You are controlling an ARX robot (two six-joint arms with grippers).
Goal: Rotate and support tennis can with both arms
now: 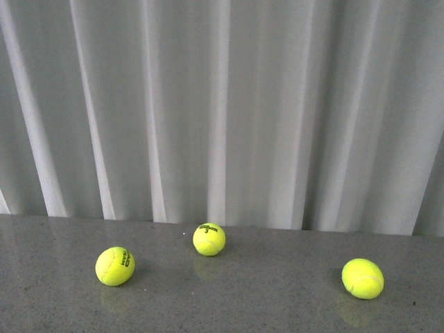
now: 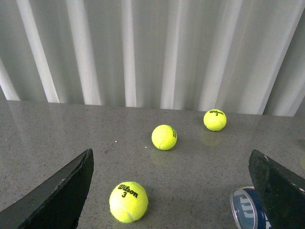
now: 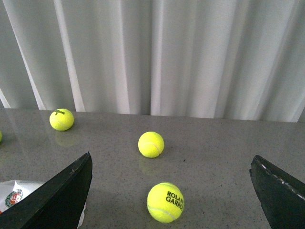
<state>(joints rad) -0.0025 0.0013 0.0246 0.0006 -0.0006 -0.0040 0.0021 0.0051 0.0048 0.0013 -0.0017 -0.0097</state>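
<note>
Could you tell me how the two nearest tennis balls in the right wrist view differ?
The nearer ball shows black Roland Garros lettering; the farther ball shows only a seam. The nearer ball lies closer to the camera; the farther ball, closer to the curtain. Both are yellow-green and rest on the table.

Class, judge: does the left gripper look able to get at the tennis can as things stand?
Probably yes: the left gripper is open, and the tennis can lies right beside one finger, nothing between.
</note>
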